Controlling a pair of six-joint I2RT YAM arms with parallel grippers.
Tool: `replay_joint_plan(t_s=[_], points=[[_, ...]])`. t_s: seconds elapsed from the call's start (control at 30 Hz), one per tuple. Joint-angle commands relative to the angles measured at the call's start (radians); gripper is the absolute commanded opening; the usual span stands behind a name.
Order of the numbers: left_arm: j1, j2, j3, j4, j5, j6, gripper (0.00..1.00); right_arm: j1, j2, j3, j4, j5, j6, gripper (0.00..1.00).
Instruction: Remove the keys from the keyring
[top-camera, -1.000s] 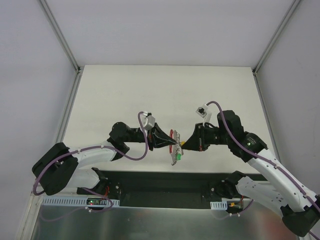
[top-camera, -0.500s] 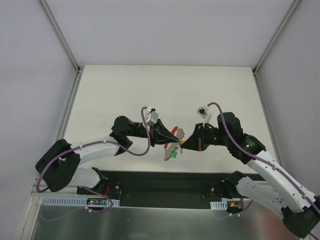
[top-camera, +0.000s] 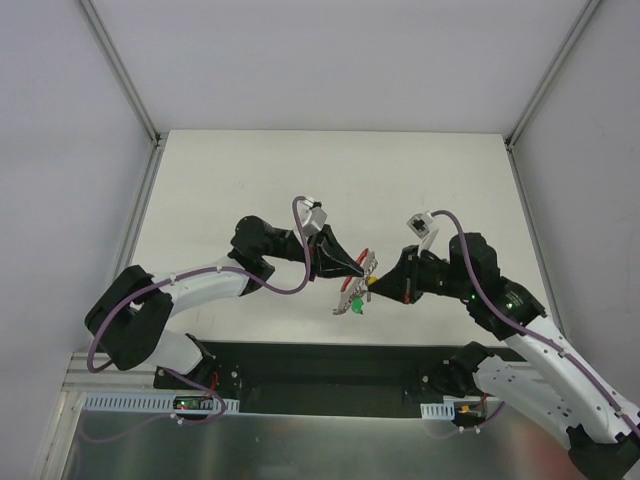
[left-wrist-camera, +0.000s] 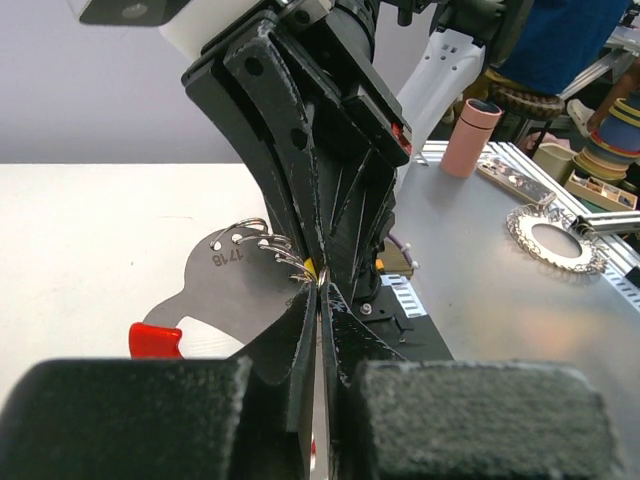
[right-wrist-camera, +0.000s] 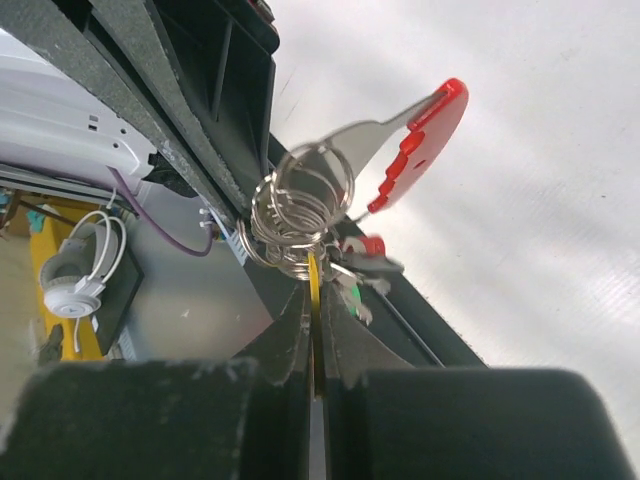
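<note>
Both grippers meet tip to tip above the table's near middle, holding the bunch in the air. My left gripper (top-camera: 357, 268) (left-wrist-camera: 320, 286) is shut on the keyring (right-wrist-camera: 296, 214), a cluster of silvery wire coils, also seen in the left wrist view (left-wrist-camera: 268, 244). My right gripper (top-camera: 377, 286) (right-wrist-camera: 313, 292) is shut on the yellow-covered key (right-wrist-camera: 314, 272), seen edge-on between its jaws. The red key (right-wrist-camera: 368, 247) and the green key (top-camera: 355, 305) hang below the ring. A flat silvery tag with a red edge (right-wrist-camera: 418, 130) (left-wrist-camera: 215, 285) sticks out from the ring.
The white table top (top-camera: 330, 185) lies beyond the grippers, and a black strip (top-camera: 330, 365) runs along its near edge. A pink cylinder (left-wrist-camera: 471, 136), a round metal piece (left-wrist-camera: 553, 236) and clutter stand on the metal bench behind the right arm.
My left gripper has moved right and farther from the base, and my right gripper has shifted only a little. The bunch went with them, and the red-edged tag swung upward.
</note>
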Motion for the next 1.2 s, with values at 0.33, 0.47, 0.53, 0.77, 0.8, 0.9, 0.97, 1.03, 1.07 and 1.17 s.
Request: replay_joint_plan(t_s=[0.33,0.47,0.53,0.77,0.8,0.9,0.97,1.03,1.07,1.17], points=[[-0.005,0.0,0.025,0.437,-0.014,-0.062,0.0,0.0,-0.088,0.087,-0.116,0.114,-0.055,0.01],[-0.005,-0.003,0.022,0.437,-0.006,-0.065,0.0,0.0,-0.094,0.099,-0.125,0.126,-0.057,0.01],[-0.007,-0.004,0.017,0.437,-0.004,-0.063,0.0,0.0,-0.105,0.102,-0.131,0.132,-0.058,0.01],[-0.005,0.013,0.0,0.437,0.019,-0.082,0.0,0.0,-0.108,0.138,-0.149,0.159,-0.068,0.01],[-0.007,0.019,0.003,0.437,0.025,-0.094,0.0,0.0,-0.103,0.154,-0.157,0.156,-0.072,0.01],[-0.007,0.034,0.003,0.437,0.029,-0.103,0.0,0.001,-0.091,0.185,-0.166,0.139,-0.083,0.01],[-0.007,0.042,0.003,0.437,0.029,-0.102,0.0,0.0,-0.085,0.19,-0.168,0.13,-0.089,0.01],[-0.007,0.043,0.003,0.437,0.031,-0.102,0.02,0.0,-0.082,0.191,-0.169,0.126,-0.094,0.01],[-0.008,0.045,0.002,0.437,0.031,-0.1,0.04,0.0,-0.08,0.19,-0.169,0.125,-0.091,0.01],[-0.007,0.046,-0.001,0.418,0.037,-0.094,0.16,0.0,-0.079,0.187,-0.169,0.126,-0.094,0.01]])
